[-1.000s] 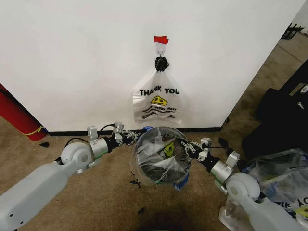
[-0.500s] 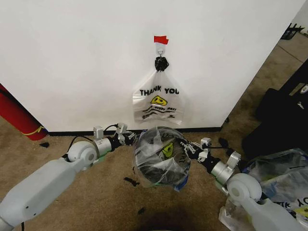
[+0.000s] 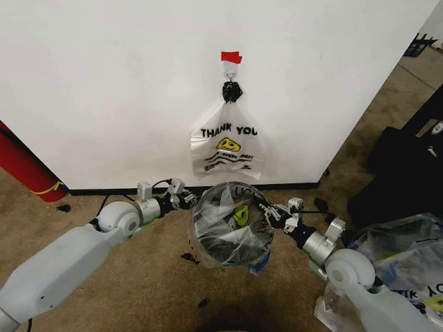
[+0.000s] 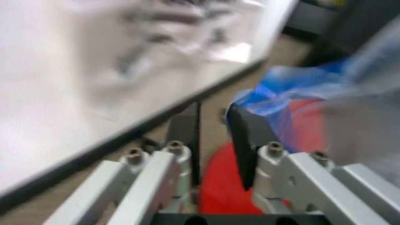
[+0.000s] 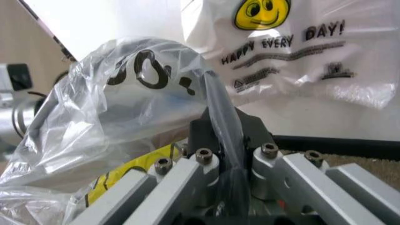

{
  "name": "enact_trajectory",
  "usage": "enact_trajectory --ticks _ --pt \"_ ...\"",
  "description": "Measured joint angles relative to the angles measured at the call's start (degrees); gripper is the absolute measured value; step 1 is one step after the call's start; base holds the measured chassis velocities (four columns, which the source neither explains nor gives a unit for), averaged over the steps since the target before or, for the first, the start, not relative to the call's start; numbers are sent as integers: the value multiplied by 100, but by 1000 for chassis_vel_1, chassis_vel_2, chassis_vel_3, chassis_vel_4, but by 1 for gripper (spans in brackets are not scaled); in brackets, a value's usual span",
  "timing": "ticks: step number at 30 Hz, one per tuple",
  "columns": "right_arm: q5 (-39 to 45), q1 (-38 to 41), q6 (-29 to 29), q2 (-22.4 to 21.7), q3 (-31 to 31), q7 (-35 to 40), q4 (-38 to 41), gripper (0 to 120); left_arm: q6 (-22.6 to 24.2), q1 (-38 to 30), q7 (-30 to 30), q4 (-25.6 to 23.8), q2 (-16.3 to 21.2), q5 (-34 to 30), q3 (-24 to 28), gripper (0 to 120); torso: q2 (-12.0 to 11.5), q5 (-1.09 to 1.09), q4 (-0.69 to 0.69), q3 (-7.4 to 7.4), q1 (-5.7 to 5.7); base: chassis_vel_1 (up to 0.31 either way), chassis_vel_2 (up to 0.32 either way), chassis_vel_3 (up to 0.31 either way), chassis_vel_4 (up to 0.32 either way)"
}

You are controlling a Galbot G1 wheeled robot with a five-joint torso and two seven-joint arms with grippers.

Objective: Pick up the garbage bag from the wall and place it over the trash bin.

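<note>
The garbage bag point(image 3: 232, 225) sat draped over the trash bin point(image 3: 257, 261), lower centre; the right gripper point(image 3: 275, 215) pinched its right rim, the left gripper point(image 3: 185, 198) stood parted beside its left rim.

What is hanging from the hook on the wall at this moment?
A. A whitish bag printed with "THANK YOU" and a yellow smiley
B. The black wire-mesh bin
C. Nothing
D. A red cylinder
A: the whitish THANK YOU bag hangs by its knotted top from the hook on the wall, under the red tape strip.
</note>
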Motion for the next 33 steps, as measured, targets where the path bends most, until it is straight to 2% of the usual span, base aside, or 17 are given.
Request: enact_trajectory --ticks 1,3,6,7,10,11,14,15,16,17,20,21,23,27,29,31,33 --pt "-16 -1 37 33 -23 0 -35 1 110 46 -313 -192 93 69 -129 31 0 1 0 0 0 0 0 0 0" --pt "-33 2 49 58 -47 -2 -67 1 213 92 -488 -339 202 153 -228 39 0 4 -1 0 0 0 0 0 0" --pt "-41 15 51 102 -77 -2 -88 1 364 203 -609 -478 340 337 -357 51 0 2 -1 0 0 0 0 0 0" --pt "-41 15 51 102 -77 -2 -88 1 364 203 -609 -478 340 337 -357 51 0 2 -1 0 0 0 0 0 0" --pt "-44 14 53 161 -102 1 -69 1 498 509 -699 -587 468 594 -570 67 0 0 0 0 0 0 0 0 0" --pt "-45 11 54 173 -105 15 -55 1 499 567 -755 -618 469 602 -625 68 0 0 0 0 0 0 0 0 0" --pt "-86 -37 63 246 -100 130 22 1 492 770 -1172 -844 492 425 -892 81 0 0 -1 0 0 0 0 0 0" --pt "-86 -37 63 246 -100 130 22 1 492 770 -1172 -844 492 425 -892 81 0 0 -1 0 0 0 0 0 0" --pt "-175 -77 131 327 -82 232 62 1 445 904 -1374 -1091 534 197 -1083 88 0 0 0 0 0 0 0 0 0" --pt "-247 -103 207 380 -79 342 93 1 395 979 -1461 -1248 568 78 -1182 89 0 2 0 0 0 0 0 0 0" --pt "-526 -212 425 586 -115 957 225 1 273 1320 -1728 -1897 662 -217 -1431 78 0 4 -1 -1 0 0 0 0 0" --pt "-526 -212 425 586 -115 957 225 1 273 1320 -1728 -1897 662 -217 -1431 78 0 4 -1 -1 0 0 0 0 0" --pt "-715 -272 463 671 -157 1315 309 1 289 1551 -1877 -2313 681 -295 -1508 70 0 -2 -1 -1 0 0 0 0 0" --pt "-1124 -384 470 808 -218 1844 454 1 495 1912 -1966 -3104 714 -463 -1640 55 0 4 2 -1 -1 0 0 0 0" --pt "-1630 -467 586 894 -224 2130 494 1 744 2004 -2180 -3548 676 -573 -1549 44 0 2 -2 -1 0 0 0 0 0" --pt "-1709 -475 616 903 -229 2162 494 1 775 2012 -2219 -3590 669 -590 -1535 41 0 2 -2 -1 0 0 0 0 0" --pt "-2026 -525 770 955 -256 2321 497 1 976 2036 -2560 -3822 601 -774 -1441 33 0 3 -1 -1 0 0 0 0 0"
